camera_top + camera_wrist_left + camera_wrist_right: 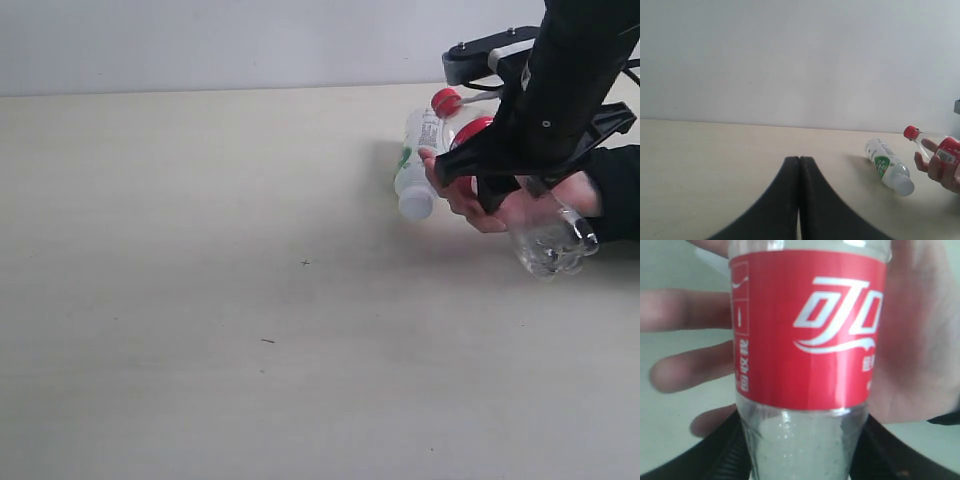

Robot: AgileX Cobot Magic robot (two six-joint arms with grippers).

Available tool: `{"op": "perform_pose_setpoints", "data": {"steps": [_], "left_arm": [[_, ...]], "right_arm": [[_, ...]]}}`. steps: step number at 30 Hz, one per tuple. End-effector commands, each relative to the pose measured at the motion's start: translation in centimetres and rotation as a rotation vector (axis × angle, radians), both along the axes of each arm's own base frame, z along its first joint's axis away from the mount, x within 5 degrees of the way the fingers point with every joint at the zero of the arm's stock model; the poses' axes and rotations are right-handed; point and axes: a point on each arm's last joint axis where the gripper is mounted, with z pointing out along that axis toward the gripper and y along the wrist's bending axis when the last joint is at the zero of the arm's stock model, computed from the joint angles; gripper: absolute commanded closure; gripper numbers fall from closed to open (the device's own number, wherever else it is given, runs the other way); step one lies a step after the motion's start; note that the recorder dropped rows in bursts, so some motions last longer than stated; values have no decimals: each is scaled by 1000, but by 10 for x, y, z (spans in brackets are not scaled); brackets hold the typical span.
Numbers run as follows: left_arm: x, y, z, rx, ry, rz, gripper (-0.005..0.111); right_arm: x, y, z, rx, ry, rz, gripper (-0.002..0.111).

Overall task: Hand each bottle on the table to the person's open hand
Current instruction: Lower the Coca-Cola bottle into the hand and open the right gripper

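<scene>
Two plastic bottles show: a clear red-labelled bottle (pixel 550 240), partly hidden by the black arm (pixel 570 80), clamped in the right gripper (pixel 497 178) over one open hand (pixel 478 210), and a white-green-labelled bottle (pixel 413 175) lying on the beige table (pixel 200 300); the left gripper (pixel 799 200) is closed and empty.

Shut tight: the left black two-finger gripper (pixel 799 165), its fingers pressed flat together along their length, nothing held between them, tips pointed level and forward. The right black gripper (pixel 486 180) is carried on the black right arm (pixel 570 70), angled down from the upper right of the exterior view. Its jaws are clamped on the lower body of the clear plastic bottle with red label (pixel 805 330).
</scene>
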Motion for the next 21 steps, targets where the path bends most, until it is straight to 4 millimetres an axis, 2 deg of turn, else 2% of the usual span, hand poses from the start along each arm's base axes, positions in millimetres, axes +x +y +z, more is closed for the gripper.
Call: {"op": "perform_pose_setpoints", "data": {"steps": [1,12,21], "left_arm": [[-1,0,1,-15,-8,1,107],[-1,0,1,-15,-8,1,107],[-1,0,1,-15,-8,1,107]], "right_arm": [[6,-5,-10,-52,-10,-18,108],[17,2,-8,11,-129,4,108],[16,2,-8,14,-114,-5,108]]}}
